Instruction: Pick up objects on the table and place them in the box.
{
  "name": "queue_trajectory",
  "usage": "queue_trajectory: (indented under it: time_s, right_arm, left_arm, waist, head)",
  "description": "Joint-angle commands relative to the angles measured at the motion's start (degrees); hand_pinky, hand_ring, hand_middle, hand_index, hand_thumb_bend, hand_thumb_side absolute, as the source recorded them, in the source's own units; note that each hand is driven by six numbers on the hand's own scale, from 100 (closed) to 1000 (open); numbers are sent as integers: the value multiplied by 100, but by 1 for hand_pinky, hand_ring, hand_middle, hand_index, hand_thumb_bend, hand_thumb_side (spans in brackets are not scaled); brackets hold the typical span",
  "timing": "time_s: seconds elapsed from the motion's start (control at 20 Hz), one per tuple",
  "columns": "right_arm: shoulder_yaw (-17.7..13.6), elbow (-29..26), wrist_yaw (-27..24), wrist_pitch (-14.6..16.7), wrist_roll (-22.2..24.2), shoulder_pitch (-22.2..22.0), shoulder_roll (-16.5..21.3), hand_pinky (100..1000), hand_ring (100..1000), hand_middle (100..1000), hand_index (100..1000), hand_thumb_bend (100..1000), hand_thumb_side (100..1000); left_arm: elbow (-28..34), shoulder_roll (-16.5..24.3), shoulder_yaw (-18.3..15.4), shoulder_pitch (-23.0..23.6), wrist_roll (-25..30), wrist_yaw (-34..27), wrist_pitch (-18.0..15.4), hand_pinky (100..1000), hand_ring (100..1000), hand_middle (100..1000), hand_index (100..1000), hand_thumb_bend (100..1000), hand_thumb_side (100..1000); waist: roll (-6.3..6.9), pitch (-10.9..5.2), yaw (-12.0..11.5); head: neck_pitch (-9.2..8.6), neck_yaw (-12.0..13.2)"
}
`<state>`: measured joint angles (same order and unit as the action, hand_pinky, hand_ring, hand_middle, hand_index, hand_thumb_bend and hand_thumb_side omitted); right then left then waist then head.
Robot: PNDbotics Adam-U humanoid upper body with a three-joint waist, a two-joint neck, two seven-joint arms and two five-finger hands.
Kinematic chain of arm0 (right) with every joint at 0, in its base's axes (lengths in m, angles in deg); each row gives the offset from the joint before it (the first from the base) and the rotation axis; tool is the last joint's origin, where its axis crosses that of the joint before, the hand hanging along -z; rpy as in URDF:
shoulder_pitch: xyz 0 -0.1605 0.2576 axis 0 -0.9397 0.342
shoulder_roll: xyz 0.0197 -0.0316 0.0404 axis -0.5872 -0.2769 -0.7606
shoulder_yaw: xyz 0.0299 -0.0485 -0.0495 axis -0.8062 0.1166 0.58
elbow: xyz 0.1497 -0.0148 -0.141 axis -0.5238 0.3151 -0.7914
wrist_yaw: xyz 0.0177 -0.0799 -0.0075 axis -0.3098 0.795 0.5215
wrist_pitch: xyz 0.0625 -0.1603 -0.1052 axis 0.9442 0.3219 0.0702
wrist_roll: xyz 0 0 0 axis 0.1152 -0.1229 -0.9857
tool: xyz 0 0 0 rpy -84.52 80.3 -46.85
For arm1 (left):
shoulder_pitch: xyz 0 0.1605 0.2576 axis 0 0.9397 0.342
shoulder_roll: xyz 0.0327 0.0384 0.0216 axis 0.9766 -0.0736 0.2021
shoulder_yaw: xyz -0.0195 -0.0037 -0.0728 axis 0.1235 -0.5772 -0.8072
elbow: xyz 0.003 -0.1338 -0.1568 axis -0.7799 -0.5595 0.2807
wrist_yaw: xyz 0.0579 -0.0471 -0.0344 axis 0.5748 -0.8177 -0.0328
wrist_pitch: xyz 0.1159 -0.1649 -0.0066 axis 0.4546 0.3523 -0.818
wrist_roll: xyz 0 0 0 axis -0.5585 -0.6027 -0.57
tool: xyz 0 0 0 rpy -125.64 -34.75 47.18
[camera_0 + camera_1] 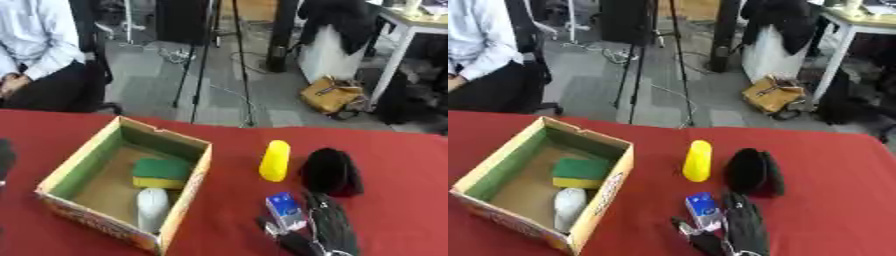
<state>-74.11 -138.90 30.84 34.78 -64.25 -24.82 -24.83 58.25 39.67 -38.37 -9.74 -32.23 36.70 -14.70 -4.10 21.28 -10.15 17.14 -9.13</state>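
No writing can be read anywhere. The box [184, 200] carries coloured print along its outer wall, and the small blue packet [285, 210] has a pale patch on its face, but both are too blurred to make out.

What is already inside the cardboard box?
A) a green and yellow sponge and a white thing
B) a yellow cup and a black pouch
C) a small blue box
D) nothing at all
A: inside the box lie a green and yellow sponge and a white thing beside it; the yellow cup, black pouch and small blue box are out on the red table.
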Motion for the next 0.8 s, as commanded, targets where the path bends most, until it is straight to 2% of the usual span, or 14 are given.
queue_trajectory:
  time_s: [0.05,0.8]
  right_arm:
    - [-14,-12,6,-7,-45,73,89,1000,1000,900,1000,797,1000]
    - [-70,118,49,-50,-145,114,164,1000,1000,882,955,791,1000]
  left_arm:
    - [105,0,13,-86,27,-16,-5,977,922,920,843,100,891]
    - [105,-5,13,-84,57,-21,14,981,925,924,843,100,893]
  waist:
    - [41,-69,-12]
    - [61,-10,11]
  head:
    - [-84,-21]
    - [-103,-27]
